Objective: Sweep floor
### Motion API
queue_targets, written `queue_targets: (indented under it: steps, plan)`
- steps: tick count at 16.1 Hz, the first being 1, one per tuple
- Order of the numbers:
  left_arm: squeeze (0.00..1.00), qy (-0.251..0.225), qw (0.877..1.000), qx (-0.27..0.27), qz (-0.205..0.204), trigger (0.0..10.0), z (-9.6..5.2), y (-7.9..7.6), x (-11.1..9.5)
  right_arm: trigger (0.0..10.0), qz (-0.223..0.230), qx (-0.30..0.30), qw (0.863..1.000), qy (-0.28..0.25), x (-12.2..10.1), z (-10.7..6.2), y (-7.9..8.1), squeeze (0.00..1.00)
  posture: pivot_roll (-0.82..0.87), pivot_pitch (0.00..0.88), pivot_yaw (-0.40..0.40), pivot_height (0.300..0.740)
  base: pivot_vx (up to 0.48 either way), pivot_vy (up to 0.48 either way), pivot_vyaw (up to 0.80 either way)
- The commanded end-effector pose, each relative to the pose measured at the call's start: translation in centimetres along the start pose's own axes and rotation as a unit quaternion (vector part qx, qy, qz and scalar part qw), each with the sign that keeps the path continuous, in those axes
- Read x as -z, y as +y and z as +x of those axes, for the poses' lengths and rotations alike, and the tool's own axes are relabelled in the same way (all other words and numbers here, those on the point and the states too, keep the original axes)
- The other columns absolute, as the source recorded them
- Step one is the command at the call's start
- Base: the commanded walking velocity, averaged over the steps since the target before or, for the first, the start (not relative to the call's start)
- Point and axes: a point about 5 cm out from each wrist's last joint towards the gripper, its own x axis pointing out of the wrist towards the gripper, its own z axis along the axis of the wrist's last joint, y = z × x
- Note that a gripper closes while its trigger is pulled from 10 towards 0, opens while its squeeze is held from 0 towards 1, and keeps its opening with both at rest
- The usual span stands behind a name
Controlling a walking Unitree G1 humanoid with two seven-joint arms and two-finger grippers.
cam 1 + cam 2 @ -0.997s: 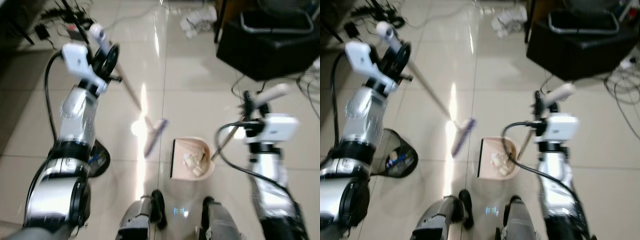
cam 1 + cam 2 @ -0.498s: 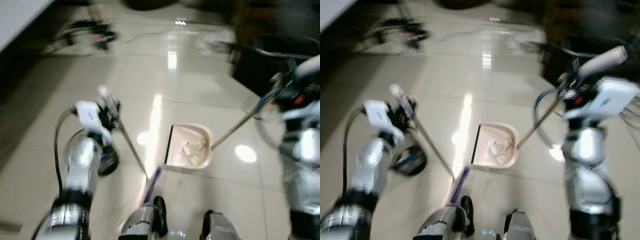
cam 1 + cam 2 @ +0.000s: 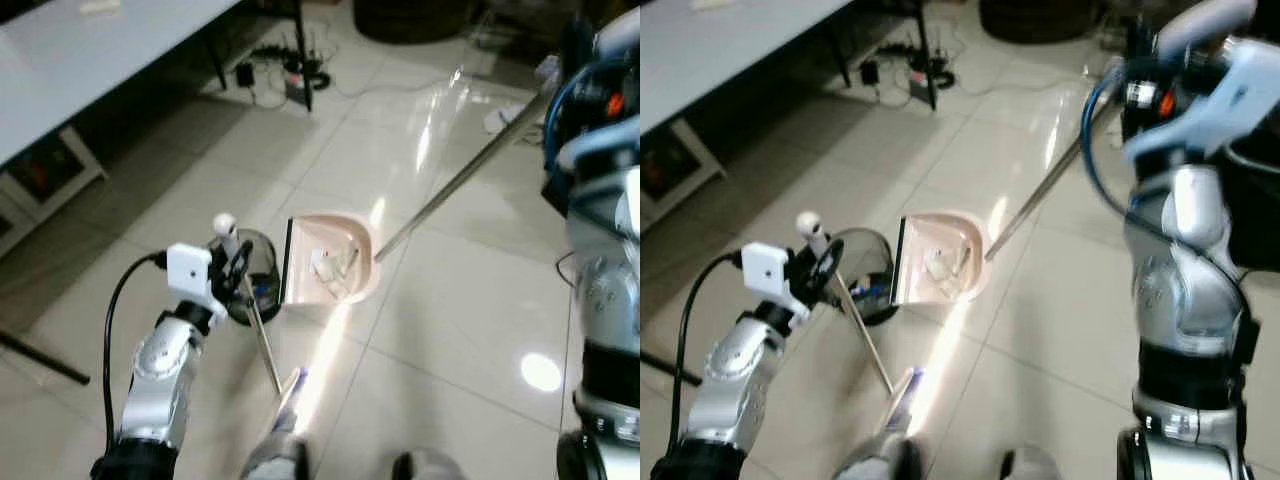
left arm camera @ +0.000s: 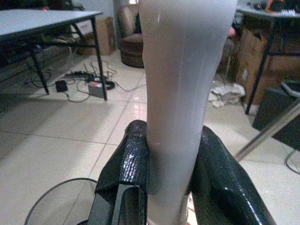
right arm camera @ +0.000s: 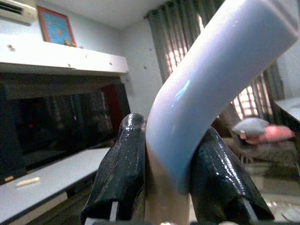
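The right gripper (image 5: 161, 187) is clamped on the curved white grip of the dustpan handle (image 3: 455, 185), and that long metal pole runs down to the pink dustpan (image 3: 325, 262), raised beside the black mesh bin (image 3: 255, 290) with scraps of litter (image 3: 330, 268) on its tray. The left gripper (image 4: 168, 187) is clenched around the broom handle (image 4: 185, 93), the broom head (image 3: 290, 385) low near the robot's feet. Here's the risk as I read it: the pan sits close beside the bin's rim rather than clearly over it, so a tip now could spill the litter onto the tiled floor (image 3: 470, 330). The long pole magnifies any wrist wobble, and the broom stick could knock the bin.
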Motion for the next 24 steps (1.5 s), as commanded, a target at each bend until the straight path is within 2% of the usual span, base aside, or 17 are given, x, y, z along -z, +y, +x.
queue_targets:
  steps: [1, 4, 6, 8, 14, 24]
  plan:
    - [0.0, 0.002, 1.0, -0.018, 0.014, 10.0, -0.4, 0.5, -0.3, 10.0, 0.014, -0.016, 1.0, -0.019, -1.0, 0.7, 0.7, 0.0, -0.04, 0.059, 0.065, 0.74, 0.0, 0.0, 0.8]
    - [0.0, 0.003, 0.999, -0.041, 0.02, 10.0, -0.4, 0.4, -0.5, 10.0, 0.021, -0.016, 0.999, -0.021, -1.2, 1.7, 0.8, 0.0, -0.04, 0.052, 0.065, 0.74, 0.0, 0.0, 0.8]
    - [0.0, 0.0, 0.999, -0.037, 0.039, 10.0, 0.0, 0.1, -1.0, 10.0, 0.017, -0.002, 1.0, -0.012, -0.4, 2.2, 0.5, 0.0, -0.04, 0.047, 0.065, 0.74, 0.0, 0.0, 0.8]
    - [0.0, -0.002, 0.998, -0.042, 0.037, 10.0, 0.1, 0.1, -1.0, 10.0, 0.03, 0.022, 0.999, -0.013, 0.2, 2.3, 0.2, 0.0, -0.04, 0.041, 0.059, 0.74, 0.124, 0.0, 0.0]
    - [0.0, 0.001, 0.998, -0.052, 0.037, 10.0, 0.2, -0.2, -1.1, 10.0, 0.035, 0.018, 0.999, -0.015, 0.8, 2.7, 0.6, 0.0, -0.03, 0.025, 0.047, 0.74, 0.329, 0.0, 0.0]
    - [0.0, 0.006, 0.998, -0.061, 0.035, 10.0, 0.2, -0.2, -1.0, 10.0, 0.044, 0.035, 0.998, -0.02, 1.1, 3.0, -0.1, 0.0, -0.03, 0.038, 0.04, 0.74, 0.346, 0.0, 0.0]
